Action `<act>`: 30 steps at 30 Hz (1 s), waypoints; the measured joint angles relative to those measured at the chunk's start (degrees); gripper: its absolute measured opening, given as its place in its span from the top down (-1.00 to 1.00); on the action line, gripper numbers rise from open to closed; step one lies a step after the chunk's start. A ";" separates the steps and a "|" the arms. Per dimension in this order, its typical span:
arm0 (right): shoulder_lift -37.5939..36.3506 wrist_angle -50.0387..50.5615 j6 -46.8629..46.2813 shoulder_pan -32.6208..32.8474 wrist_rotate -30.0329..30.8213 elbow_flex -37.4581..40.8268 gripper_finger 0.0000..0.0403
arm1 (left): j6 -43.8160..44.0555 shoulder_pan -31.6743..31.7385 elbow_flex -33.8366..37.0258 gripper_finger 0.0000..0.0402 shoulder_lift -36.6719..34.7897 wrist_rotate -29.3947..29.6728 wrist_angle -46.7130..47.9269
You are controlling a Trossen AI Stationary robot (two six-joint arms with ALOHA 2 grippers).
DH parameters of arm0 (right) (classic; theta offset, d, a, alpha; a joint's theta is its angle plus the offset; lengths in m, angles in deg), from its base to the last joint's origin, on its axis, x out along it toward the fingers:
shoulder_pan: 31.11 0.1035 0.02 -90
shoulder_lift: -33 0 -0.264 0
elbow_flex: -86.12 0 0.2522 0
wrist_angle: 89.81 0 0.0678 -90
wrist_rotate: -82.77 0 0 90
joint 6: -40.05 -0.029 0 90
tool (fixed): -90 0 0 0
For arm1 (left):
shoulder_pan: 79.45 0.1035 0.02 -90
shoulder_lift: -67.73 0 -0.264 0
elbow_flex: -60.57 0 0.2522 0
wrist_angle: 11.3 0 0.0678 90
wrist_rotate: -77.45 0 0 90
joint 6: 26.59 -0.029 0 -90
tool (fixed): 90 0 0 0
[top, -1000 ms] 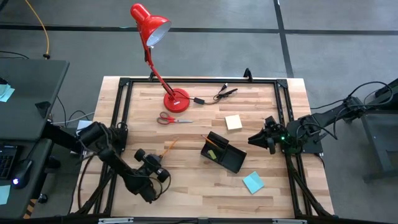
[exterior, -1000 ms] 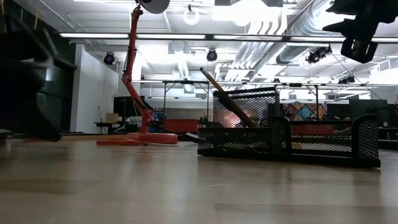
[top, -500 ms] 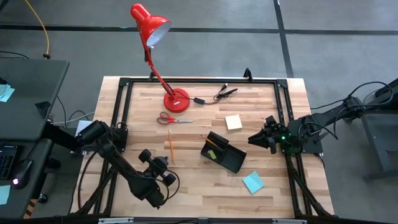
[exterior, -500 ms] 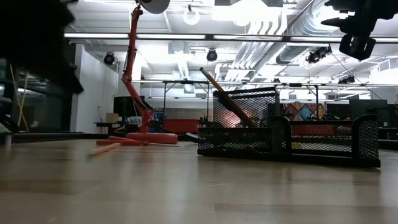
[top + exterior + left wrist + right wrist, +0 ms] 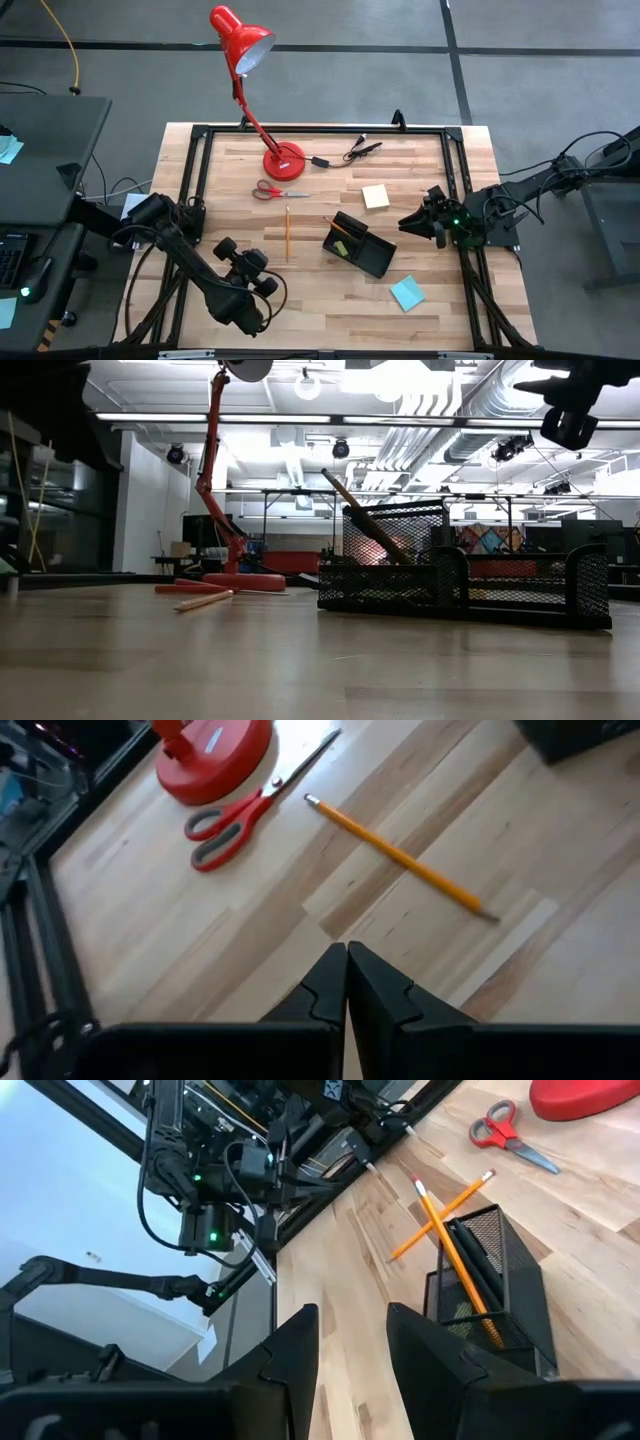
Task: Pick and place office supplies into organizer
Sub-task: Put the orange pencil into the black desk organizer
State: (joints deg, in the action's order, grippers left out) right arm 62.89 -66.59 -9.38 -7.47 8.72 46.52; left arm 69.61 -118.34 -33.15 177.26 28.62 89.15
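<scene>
A loose orange-yellow pencil [image 5: 287, 233] lies flat on the table, left of the black mesh organizer [image 5: 358, 245]; it also shows in the left wrist view [image 5: 395, 858] and the low view [image 5: 203, 600]. My left gripper [image 5: 258, 262] hangs shut above the table just short of the pencil, its fingertips [image 5: 347, 958] together with nothing between them. One pencil leans in the organizer's tall compartment. Red-handled scissors [image 5: 278, 191] lie by the lamp base. A pale yellow pad [image 5: 376, 196] and a teal pad [image 5: 407, 293] lie flat. My right gripper [image 5: 350, 1342] waits open, raised at the table's right.
A red desk lamp [image 5: 250, 60] stands at the far left-centre, its base [image 5: 283, 160] beside the scissors. A black cable with clips [image 5: 350, 153] lies along the far edge. A black metal frame [image 5: 195, 180] rims the table. Bare wood stretches along the near edge.
My left gripper has risen from the table top and stayed shut. The pencil, which lay slanted right by its fingertips, has turned to lie along the near-far line and shifted a little toward the table's right, still flat on the wood.
</scene>
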 joint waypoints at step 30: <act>0.00 -5.16 2.26 -0.02 0.10 0.00 0.42 | -57.22 23.96 -16.85 1.00 -16.54 -10.22 -31.55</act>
State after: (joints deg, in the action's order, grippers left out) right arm 62.89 -71.76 -7.11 -7.49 8.81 46.52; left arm 12.39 -94.38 -50.00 160.72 18.40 57.60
